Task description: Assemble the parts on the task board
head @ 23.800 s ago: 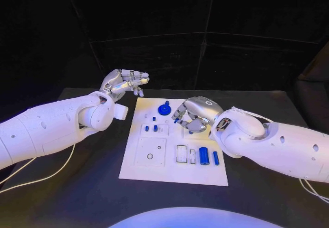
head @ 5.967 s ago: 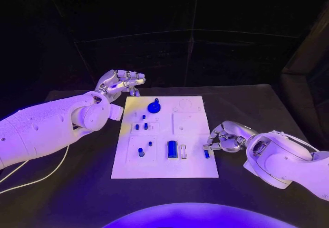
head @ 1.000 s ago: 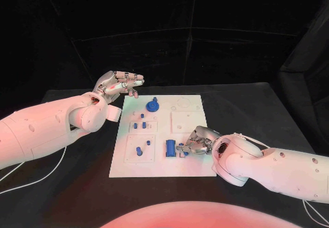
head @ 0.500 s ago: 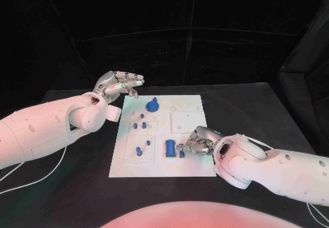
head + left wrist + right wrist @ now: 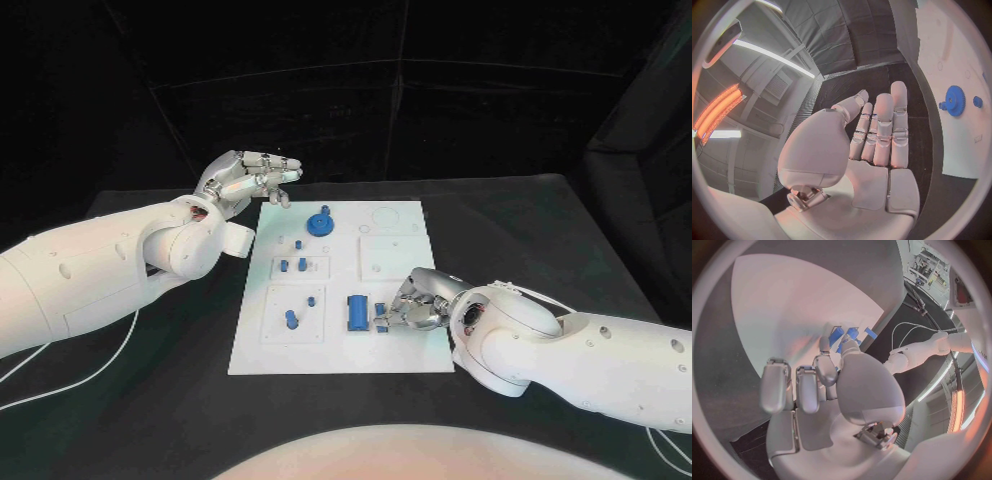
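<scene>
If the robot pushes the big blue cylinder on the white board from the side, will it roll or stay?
The big blue cylinder lies on its side in its slot on the task board, so a sideways push would probably leave it in place. It looks rigid and smooth, likely plastic, so it may slip between metal fingers. The right hand beside it could stop any roll.

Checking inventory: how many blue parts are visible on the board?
8: gear far end; three pegs nearer; two pieces on the near-left panel; cylinder centre; one bit at the right robot hand, which may hide more.
</scene>
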{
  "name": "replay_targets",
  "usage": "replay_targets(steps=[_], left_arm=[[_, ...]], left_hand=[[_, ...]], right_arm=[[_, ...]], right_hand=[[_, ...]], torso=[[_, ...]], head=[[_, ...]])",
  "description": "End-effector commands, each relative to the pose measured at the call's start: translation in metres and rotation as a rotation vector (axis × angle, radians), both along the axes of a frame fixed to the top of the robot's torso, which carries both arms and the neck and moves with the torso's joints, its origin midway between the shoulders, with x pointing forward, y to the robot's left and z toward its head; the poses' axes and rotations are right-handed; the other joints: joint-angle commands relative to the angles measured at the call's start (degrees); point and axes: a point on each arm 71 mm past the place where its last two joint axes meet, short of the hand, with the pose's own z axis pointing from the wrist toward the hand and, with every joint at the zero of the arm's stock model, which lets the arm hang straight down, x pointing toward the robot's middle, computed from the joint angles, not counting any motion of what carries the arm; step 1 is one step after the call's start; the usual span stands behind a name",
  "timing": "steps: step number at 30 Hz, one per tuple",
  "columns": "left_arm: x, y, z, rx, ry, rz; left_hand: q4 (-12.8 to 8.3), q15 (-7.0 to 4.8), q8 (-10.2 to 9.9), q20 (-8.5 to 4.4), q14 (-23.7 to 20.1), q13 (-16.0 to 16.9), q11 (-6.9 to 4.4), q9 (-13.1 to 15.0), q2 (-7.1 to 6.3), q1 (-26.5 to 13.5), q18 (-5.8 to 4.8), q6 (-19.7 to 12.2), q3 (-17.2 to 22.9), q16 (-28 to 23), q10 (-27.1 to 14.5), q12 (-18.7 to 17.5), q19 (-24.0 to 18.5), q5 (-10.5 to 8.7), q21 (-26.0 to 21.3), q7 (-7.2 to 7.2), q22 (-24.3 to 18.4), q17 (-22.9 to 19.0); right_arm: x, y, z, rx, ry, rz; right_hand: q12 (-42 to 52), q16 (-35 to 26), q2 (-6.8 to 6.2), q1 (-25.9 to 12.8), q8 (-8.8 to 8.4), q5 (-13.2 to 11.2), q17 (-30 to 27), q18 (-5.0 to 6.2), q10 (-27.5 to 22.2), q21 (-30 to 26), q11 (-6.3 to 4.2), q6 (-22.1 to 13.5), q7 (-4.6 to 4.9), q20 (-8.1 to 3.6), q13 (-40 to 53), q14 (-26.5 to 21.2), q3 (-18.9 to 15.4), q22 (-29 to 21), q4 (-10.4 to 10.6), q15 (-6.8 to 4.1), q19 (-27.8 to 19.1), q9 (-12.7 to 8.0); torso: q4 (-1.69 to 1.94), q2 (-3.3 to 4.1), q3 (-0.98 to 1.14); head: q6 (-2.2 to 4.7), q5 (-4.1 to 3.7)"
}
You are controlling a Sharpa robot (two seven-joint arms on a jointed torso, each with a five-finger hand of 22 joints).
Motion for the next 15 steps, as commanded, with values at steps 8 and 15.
replay_targets(steps=[8, 15], left_arm=[[0.0, -0.001, 0.001, -0.006, 0.001, -0.009], [0.0, -0.001, 0.001, -0.005, 0.002, -0.007]], left_hand=[[0.1, 0.0, 0.18, 0.11, -0.23, 0.01, 0.16, -0.03, 0.57, 0.01, 0.4, -0.23, -0.34, 0.07, -0.49, 0.24, -0.4, 0.32, -0.22, 0.14, -0.09, -0.09], [0.1, 0.0, 0.18, 0.11, -0.23, 0.01, 0.16, -0.03, 0.57, 0.01, 0.4, -0.23, -0.34, 0.07, -0.49, 0.24, -0.4, 0.32, -0.22, 0.14, -0.09, -0.09]], right_arm=[[0.008, 0.0, -0.006, -0.062, -0.013, 0.055], [0.014, -0.002, -0.01, -0.069, -0.018, 0.047]], right_hand=[[-0.13, -0.05, 0.45, 0.88, 0.23, -0.9, 1.54, -1.01, -0.11, 0.12, 0.26, -0.22, -0.07, 0.12, 0.05, 3.68, -0.27, 0.2, -0.63, -0.29, 0.02, 0.18], [-0.23, -0.02, 0.72, 1.27, 0.24, -1.29, 1.63, -1.02, -0.13, 0.16, 0.24, -0.2, -0.08, 0.12, 0.0, 3.7, -0.41, 0.29, -0.93, -0.31, 0.04, 0.26]], torso=[[0.04, -0.01, -0.04], [0.09, -0.04, 0.03]], head=[[-0.15, 0.12], [-0.15, 0.47]])
